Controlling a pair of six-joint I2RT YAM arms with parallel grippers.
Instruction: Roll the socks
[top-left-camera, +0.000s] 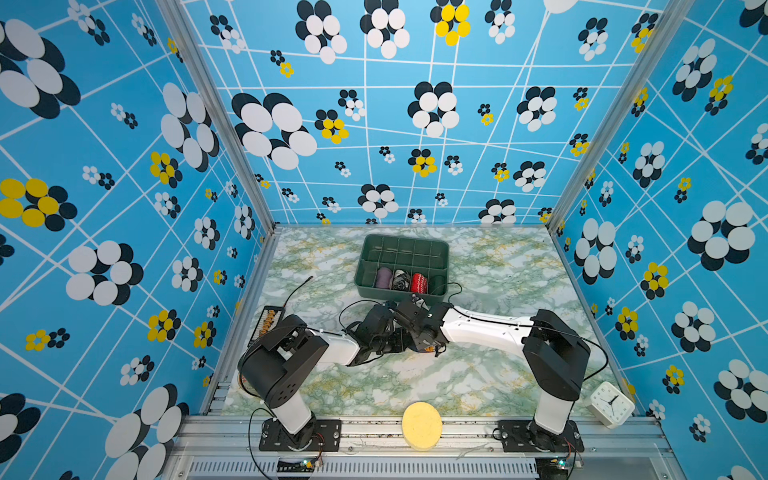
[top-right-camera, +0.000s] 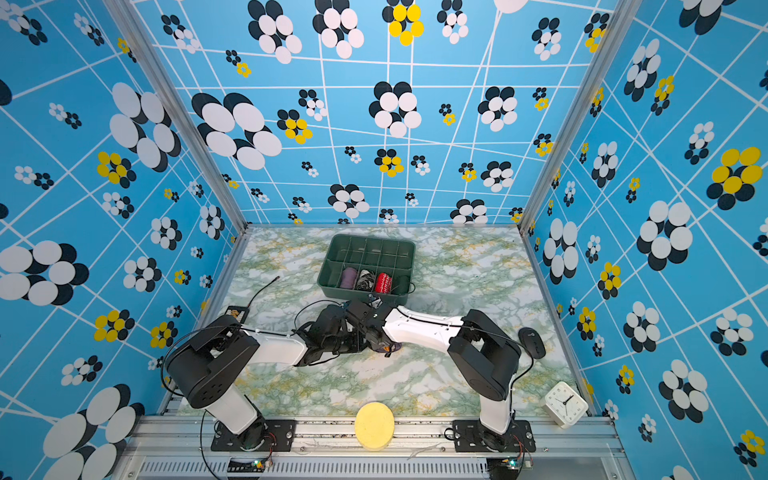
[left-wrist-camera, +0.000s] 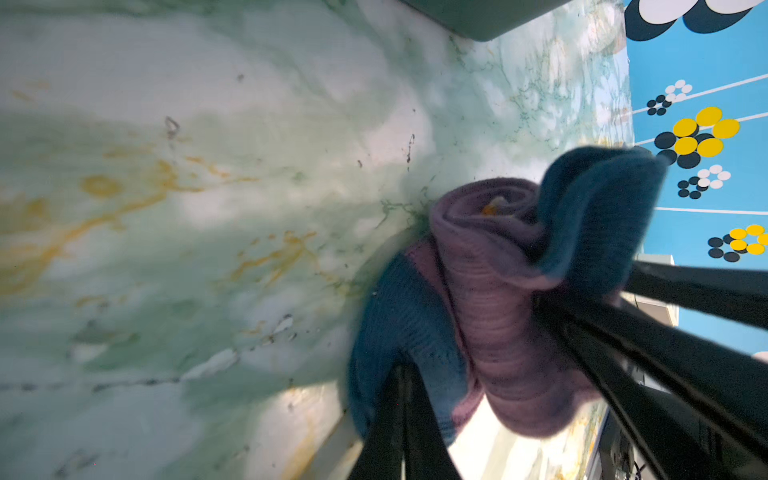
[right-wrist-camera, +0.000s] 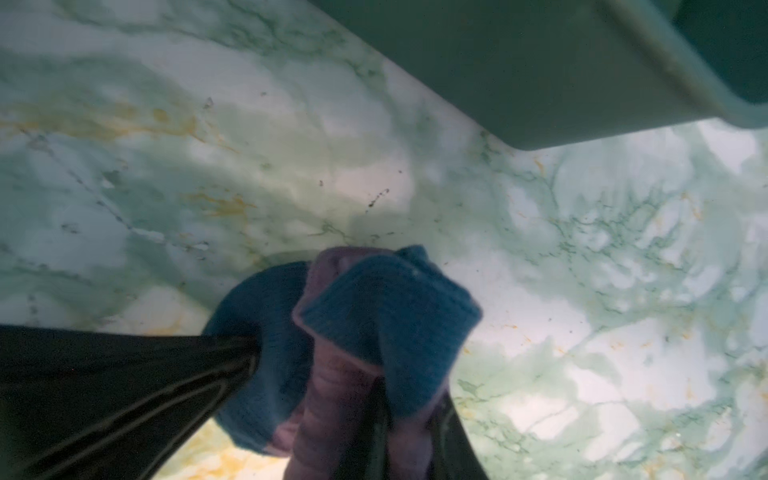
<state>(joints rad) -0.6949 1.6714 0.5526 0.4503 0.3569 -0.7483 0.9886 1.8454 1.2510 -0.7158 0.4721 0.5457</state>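
**Worktop** (top-left-camera: 498, 374): green-and-white marbled surface, closed in on three sides by blue flowered walls.

**Left arm** (top-left-camera: 282, 365) and **right arm** (top-left-camera: 486, 328): both are mounted on the front rail. They reach inward and meet near the middle of the worktop.

**Bin** (top-left-camera: 403, 238): dark green and divided into compartments. It stands toward the rear of the worktop, just behind the point where the arms meet.

**Yellow disc** (top-left-camera: 422, 424): lies on the front rail between the two arm bases.

**Clock** (top-left-camera: 610, 404): white, at the front right corner.

**Mouse** (top-right-camera: 532, 341): black, on the worktop beside the right arm, seen in a top view.

**Socks** (left-wrist-camera: 490, 299): purple ribbed knit, wound into a roll with a spot of orange at its centre. Dark blue ends stick out on either side. The roll sits between the two hands in front of the bin, and in both top views the wrists hide nearly all of it. Whether it touches the worktop cannot be told.

**Left hand** (left-wrist-camera: 401, 370): clenched, fingers together on one dark blue end of the socks.

**Right hand** (right-wrist-camera: 411, 395): fingers closed on either side of the purple body of the roll, grasping it beneath the other blue end.

**Bin contents, near row**: from the left in both top views, a purple bundle (top-left-camera: 383, 277), a black-and-white bundle (top-left-camera: 401, 279) and a red bundle (top-left-camera: 419, 282). The compartment to their right is too dark to read.
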